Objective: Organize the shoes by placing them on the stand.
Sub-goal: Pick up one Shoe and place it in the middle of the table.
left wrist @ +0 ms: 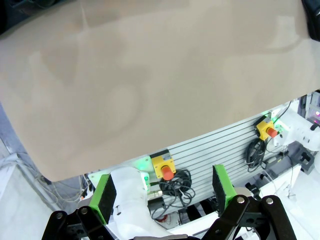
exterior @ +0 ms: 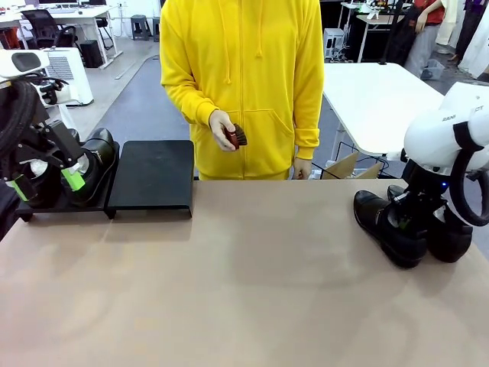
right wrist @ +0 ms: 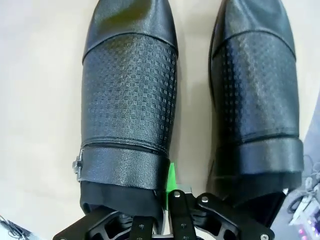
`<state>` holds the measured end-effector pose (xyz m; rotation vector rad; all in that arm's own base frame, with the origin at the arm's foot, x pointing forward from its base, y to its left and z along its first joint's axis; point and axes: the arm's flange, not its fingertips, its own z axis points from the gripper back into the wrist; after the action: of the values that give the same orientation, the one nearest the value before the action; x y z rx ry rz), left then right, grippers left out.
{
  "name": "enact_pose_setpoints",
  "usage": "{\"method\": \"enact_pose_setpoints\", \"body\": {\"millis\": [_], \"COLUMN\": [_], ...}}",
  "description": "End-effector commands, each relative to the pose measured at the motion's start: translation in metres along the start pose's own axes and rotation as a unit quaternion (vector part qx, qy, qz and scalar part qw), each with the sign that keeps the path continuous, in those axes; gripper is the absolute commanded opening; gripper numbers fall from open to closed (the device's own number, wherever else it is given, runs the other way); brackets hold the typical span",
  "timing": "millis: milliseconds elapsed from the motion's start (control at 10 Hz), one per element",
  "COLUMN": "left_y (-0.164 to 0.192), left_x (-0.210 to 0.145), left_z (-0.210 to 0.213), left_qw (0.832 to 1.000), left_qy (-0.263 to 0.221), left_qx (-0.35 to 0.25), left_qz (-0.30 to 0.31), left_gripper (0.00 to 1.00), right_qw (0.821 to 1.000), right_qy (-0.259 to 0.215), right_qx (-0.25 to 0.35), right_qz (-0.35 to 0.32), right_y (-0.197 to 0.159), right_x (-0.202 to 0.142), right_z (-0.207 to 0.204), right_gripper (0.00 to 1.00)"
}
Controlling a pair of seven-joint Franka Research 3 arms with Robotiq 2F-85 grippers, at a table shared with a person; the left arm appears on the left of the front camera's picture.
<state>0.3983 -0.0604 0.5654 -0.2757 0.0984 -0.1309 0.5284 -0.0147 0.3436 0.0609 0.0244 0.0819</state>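
Note:
Two glossy black shoes stand side by side on the table at the right: one (exterior: 386, 225) (right wrist: 130, 100) nearer the middle, the other (exterior: 451, 238) (right wrist: 260, 85) beside it. My right gripper (exterior: 406, 218) (right wrist: 169, 189) reaches down between them and is shut on the collar edge of the nearer-middle shoe. The black stand (exterior: 153, 174) sits at the far left. Another shoe (exterior: 99, 153) rests on its left part, and one more is partly hidden behind my left gripper (exterior: 47, 183) (left wrist: 162, 192). That gripper hangs open in front of the stand, holding nothing.
A person in a yellow hoodie stands at the far edge, holding a small dark object (exterior: 235, 136) in one hand. The stand's right panel is bare. In the left wrist view, the table edge (left wrist: 150, 155) and yellow stop buttons (left wrist: 164, 167) lie below.

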Motion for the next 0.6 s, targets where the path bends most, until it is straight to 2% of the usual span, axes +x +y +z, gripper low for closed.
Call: {"method": "enact_pose_setpoints", "body": {"millis": [0, 200, 400, 500], "left_y": [0.003, 0.003, 0.003, 0.003], "left_x": [-0.004, -0.004, -0.004, -0.004], "left_z": [-0.002, -0.002, -0.002, -0.002], "left_qw": [1.000, 1.000, 1.000, 1.000], "left_qy": [0.000, 0.000, 0.000, 0.000], "left_qx": [-0.001, -0.001, -0.001, -0.001], "left_qz": [-0.006, -0.006, -0.006, -0.006], "left_gripper": [1.00, 1.00, 1.00, 1.00], "right_qw": [0.999, 0.996, 0.992, 0.995], "right_qy": [-0.016, -0.083, -0.126, -0.095], "right_qx": [0.000, 0.012, 0.021, -0.039], "right_qz": [-0.032, -0.027, -0.009, 0.012], "right_y": [0.018, 0.058, 0.099, 0.115], "right_x": [-0.026, -0.069, -0.111, -0.128], "right_z": [0.031, 0.068, 0.089, 0.095], "right_gripper": [0.00, 0.00, 0.00, 0.00]}}
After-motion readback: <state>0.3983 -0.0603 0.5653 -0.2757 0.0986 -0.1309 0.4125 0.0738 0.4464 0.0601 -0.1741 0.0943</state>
